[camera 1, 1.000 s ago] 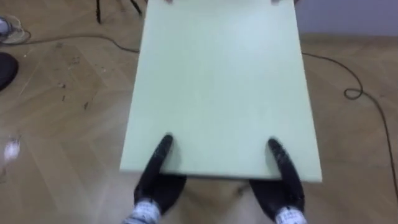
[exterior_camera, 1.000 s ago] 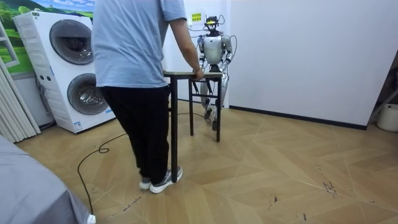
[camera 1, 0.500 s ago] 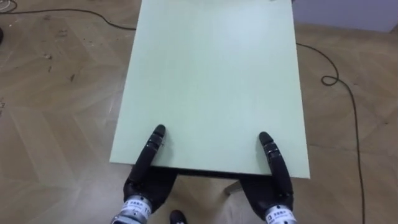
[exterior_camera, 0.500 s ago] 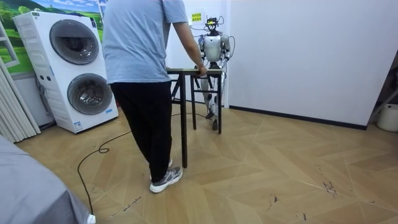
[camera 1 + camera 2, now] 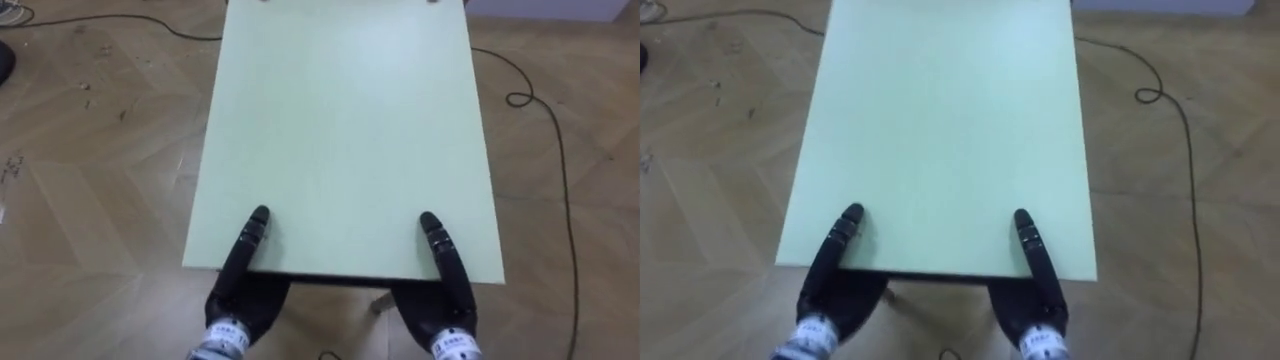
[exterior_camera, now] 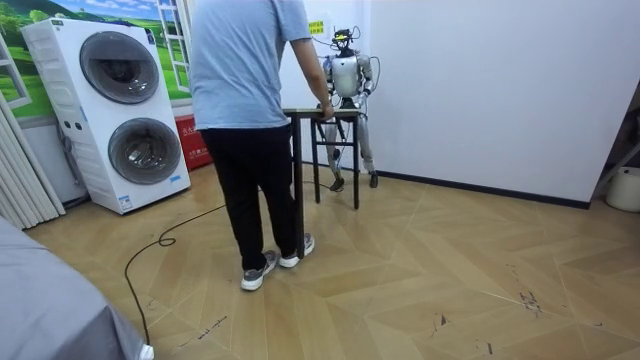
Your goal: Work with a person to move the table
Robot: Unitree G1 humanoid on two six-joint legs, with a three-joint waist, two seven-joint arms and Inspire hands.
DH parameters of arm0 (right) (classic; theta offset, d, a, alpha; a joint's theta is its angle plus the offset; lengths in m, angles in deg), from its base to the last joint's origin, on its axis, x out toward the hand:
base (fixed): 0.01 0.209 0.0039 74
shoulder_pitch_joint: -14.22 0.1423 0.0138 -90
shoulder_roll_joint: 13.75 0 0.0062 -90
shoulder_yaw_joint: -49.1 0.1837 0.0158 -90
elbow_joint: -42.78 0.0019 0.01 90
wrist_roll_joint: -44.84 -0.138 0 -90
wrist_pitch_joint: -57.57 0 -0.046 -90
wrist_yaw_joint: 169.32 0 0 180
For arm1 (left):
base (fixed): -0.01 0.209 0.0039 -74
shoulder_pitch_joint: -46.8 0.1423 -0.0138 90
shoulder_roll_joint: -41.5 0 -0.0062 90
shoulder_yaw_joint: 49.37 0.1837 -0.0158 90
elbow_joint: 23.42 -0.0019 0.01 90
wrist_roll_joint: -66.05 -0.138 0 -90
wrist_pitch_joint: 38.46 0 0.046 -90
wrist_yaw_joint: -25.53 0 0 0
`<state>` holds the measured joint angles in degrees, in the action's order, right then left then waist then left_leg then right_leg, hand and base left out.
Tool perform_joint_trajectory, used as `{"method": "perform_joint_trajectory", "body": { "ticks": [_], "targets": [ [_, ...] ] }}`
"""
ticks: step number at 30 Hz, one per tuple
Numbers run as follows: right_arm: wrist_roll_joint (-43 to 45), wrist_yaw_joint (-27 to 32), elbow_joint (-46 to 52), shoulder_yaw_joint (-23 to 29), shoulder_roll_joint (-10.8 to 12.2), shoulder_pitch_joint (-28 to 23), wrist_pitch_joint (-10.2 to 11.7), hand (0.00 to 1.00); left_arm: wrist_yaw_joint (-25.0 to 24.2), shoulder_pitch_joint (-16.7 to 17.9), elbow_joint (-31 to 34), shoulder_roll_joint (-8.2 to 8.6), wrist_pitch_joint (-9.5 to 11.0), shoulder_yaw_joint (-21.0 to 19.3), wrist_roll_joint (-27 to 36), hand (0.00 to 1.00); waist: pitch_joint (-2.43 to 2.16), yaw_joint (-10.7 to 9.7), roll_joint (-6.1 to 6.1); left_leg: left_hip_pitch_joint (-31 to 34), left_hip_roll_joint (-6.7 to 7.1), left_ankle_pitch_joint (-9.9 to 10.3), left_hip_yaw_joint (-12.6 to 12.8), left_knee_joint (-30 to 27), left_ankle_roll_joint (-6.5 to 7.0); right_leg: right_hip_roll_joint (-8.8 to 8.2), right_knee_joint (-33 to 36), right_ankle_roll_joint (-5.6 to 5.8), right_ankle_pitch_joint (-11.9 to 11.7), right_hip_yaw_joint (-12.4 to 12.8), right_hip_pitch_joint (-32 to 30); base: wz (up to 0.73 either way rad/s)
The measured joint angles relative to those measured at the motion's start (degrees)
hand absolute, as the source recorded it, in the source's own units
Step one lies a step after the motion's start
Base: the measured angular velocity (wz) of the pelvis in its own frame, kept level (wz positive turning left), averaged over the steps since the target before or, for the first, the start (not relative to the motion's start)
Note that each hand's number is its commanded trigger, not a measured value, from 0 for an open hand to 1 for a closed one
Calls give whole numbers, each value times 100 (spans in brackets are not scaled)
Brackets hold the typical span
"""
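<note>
A pale green table top (image 5: 340,130) stretches away from me. My left hand (image 5: 243,292) and right hand (image 5: 445,300) clamp its near edge, each with the thumb lying on top and the rest underneath. At the far edge the person's fingertips (image 5: 433,2) just show. In the room view the person (image 6: 245,120), in a light blue shirt and black trousers, holds the other end of the table (image 6: 322,114), which has black legs. I stand behind it by the white wall. In the right eye view the left hand (image 5: 835,290) and right hand (image 5: 1037,300) hold the table top (image 5: 940,130) the same way.
A dark cable (image 5: 545,120) snakes over the wooden floor to my right and runs beside the person. Two stacked washing machines (image 6: 120,110) stand at the room view's left. A grey surface (image 6: 50,310) fills the lower left corner.
The person has stepped towards the room view's right and the table has gone that way, closer to the wall. The floor has slid past under the table. My hands keep their hold.
</note>
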<state>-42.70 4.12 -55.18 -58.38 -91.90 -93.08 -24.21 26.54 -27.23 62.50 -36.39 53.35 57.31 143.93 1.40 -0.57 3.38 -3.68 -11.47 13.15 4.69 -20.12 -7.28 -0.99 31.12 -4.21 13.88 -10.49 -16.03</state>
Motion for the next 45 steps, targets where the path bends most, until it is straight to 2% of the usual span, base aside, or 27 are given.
{"method": "perform_joint_trajectory", "body": {
  "ticks": [1,2,3,4,5,6,7,8,12,13,15,17,18,19,20,21,22,23,24,25,26,28,30,32,33,38,45],
  "targets": [
    [4,0,26,-11,-29,0,3,100,-6,-2,2,5,19,21,8,100,-9,-2,26,-30,-1,-5,-3,129,-2,-17,74,44,-46,-21,-65,5],
    [1,0,82,-15,-100,-3,1,100,-26,-2,6,43,69,65,5,100,3,-51,66,-134,5,-16,-44,350,2,-131,797,128,-205,-45,-422,8],
    [5,0,97,-7,-122,-16,-5,100,-34,8,-5,60,94,85,9,100,61,-120,134,-256,-19,-14,-35,417,1,-129,1252,69,-267,-12,-777,0],
    [89,0,126,-67,-135,-27,-47,100,-175,186,34,29,253,98,79,100,-11,-181,253,-254,-261,154,-11,483,-31,477,886,-11,-257,455,-1215,-19],
    [240,1,323,-204,-8,-66,-48,100,-199,432,454,-174,424,98,129,100,-42,-146,66,-159,-279,395,114,404,-91,688,-439,-108,-1103,577,-1398,-13],
    [324,7,492,-214,54,-164,-22,100,-208,459,563,-272,447,118,128,100,8,-152,8,-153,-177,602,149,319,-120,556,-524,-346,-1592,418,-1495,8],
    [439,49,613,-127,39,-236,16,100,-154,406,506,-128,401,145,138,100,17,-144,193,-73,-118,912,-22,142,-32,489,-458,-319,-1615,174,-1495,39],
    [531,77,554,-27,45,-186,-3,100,-146,277,361,-79,348,157,155,100,32,-194,153,36,170,964,-99,38,55,332,-563,-247,-1692,165,-1493,47],
    [462,52,254,204,92,38,-83,100,-145,-153,-104,73,351,191,110,100,4,-258,-57,215,818,1091,-151,204,469,0,-1189,-17,-2253,117,-1486,30],
    [486,52,109,212,151,90,-120,100,-145,-180,-218,79,352,149,126,100,-40,-220,-211,356,1011,1022,-139,131,552,-92,-1573,55,-2403,140,-1357,-19],
    [544,54,-15,263,165,86,-172,100,-144,-181,-390,149,347,147,141,100,-50,-276,-280,531,1221,1032,-102,-184,688,-224,-2205,323,-2729,204,-1075,-14],
    [628,119,-98,357,154,67,-306,100,-144,-176,-576,180,312,168,295,100,-40,-390,-416,638,1499,955,123,-393,938,-429,-2703,1083,-3149,442,-824,-2],
    [656,131,-111,385,165,60,-342,100,-144,-177,-607,177,304,171,297,100,-31,-403,-427,675,1452,968,257,-450,1025,-470,-2606,1043,-3074,463,-828,23],
    [647,138,-142,504,165,17,-405,100,-123,-190,-665,210,275,181,266,100,31,-473,-332,695,1244,995,568,-563,1078,-484,-1618,567,-2607,425,-988,43],
    [550,138,-141,530,156,-64,-402,100,-59,-195,-657,194,248,249,234,100,12,-550,-261,699,991,916,848,-522,1023,-503,-472,486,-2071,437,-1127,62],
    [472,136,-139,523,152,-123,-380,100,-16,-221,-655,162,246,313,224,100,5,-593,-248,689,875,854,996,-475,931,-517,15,481,-1659,477,-1105,76],
    [361,86,-130,514,149,-230,-280,100,75,-293,-658,111,230,436,186,100,-2,-600,-262,643,737,706,1299,-346,796,-590,757,478,-954,546,-936,60],
    [334,78,-131,451,145,-244,-202,100,86,-283,-657,115,229,438,157,100,-5,-608,-274,585,718,626,1492,-254,764,-606,1196,493,-457,592,-710,17],
    [306,84,-133,370,130,-224,-146,100,83,-280,-656,119,223,398,135,100,-2,-510,-306,556,758,606,1605,-319,703,-581,1126,559,-180,677,-524,-35],
    [276,93,-143,304,114,-186,-116,100,82,-278,-652,121,223,361,128,100,8,-411,-316,560,838,627,1590,-359,693,-547,938,582,-131,681,-484,-96],
    [249,172,-150,186,61,-63,-67,100,81,-271,-633,135,221,276,132,100,-1,-186,-300,630,926,642,1336,-367,716,-428,606,527,-159,680,-450,-100],
    [102,217,-330,70,54,171,-87,100,84,-281,-632,147,226,152,107,100,-16,-79,-251,736,909,617,916,-220,763,-148,37,322,-497,717,-318,-72],
    [69,227,-334,22,61,175,-51,100,131,-302,-596,96,242,136,49,100,-19,-72,-277,714,757,458,950,37,801,-51,-428,255,-740,621,-121,-1],
    [21,226,-335,-42,56,88,57,100,131,-250,-594,53,230,151,48,100,-17,-74,-300,532,619,411,1382,103,760,-107,-259,267,-396,137,197,2],
    [15,226,-335,-57,45,91,68,100,131,-248,-594,56,228,151,49,100,-13,-39,-321,487,646,414,1412,81,754,-120,-332,265,-370,102,231,-32],
    [-13,227,-341,-156,-3,157,178,100,127,-232,-519,52,246,145,7,100,-1,108,-360,518,623,369,1267,222,696,32,-964,145,-592,39,391,-11],
    [-6,154,-342,-139,-3,108,165,100,75,-169,-493,56,238,144,16,100,-1,108,-372,527,597,367,970,274,692,104,-1391,168,-623,-238,702,23]
  ]
}}
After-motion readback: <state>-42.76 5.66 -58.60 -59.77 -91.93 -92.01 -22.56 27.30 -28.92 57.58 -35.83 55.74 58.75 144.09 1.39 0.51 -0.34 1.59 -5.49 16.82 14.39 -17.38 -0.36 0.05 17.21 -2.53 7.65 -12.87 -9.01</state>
